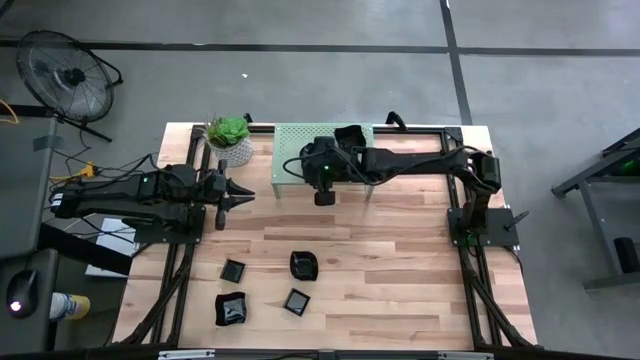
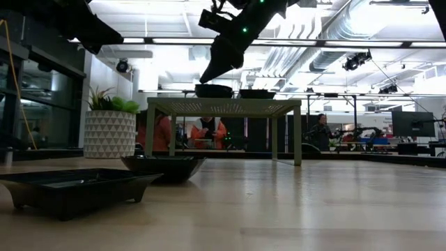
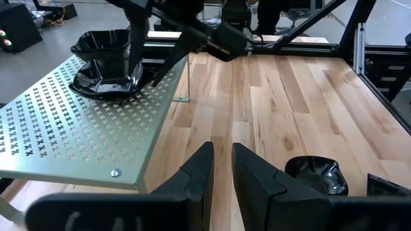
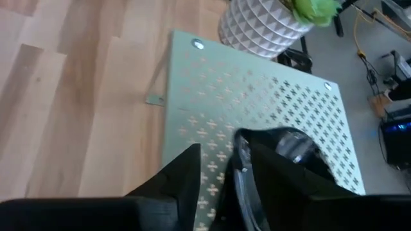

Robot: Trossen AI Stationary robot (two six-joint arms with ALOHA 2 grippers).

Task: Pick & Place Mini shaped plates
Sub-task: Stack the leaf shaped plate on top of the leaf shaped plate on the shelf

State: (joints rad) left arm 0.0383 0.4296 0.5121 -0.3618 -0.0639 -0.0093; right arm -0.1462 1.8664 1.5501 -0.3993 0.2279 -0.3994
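Note:
Two glossy black mini plates rest on the green perforated shelf [image 1: 300, 135] at the table's far side. One plate [image 3: 103, 43] sits toward the shelf's right end. The other plate [image 3: 103, 82] lies under my right gripper [image 4: 221, 160], which comes down slanting from the right. It is open, and its fingers stand on either side of that plate's rim [image 4: 241, 163]. Several more plates lie on the table toward its near edge [image 1: 304, 264] [image 1: 231, 308]. My left gripper [image 3: 221, 168] waits slightly open and empty above the table's left half. My right gripper has one finger [image 4: 183, 176] outside the plate's rim, with a gap showing between them. The other finger [image 4: 282, 183] is over the plate's hollow, and I cannot tell whether it touches. The plate sits flat on the shelf top [image 2: 212, 90].
A white-potted green plant [image 1: 230, 138] stands just left of the shelf. The shelf stands on thin legs [image 2: 297, 136], with room under it. Bare wood lies between the shelf and the plates near the front.

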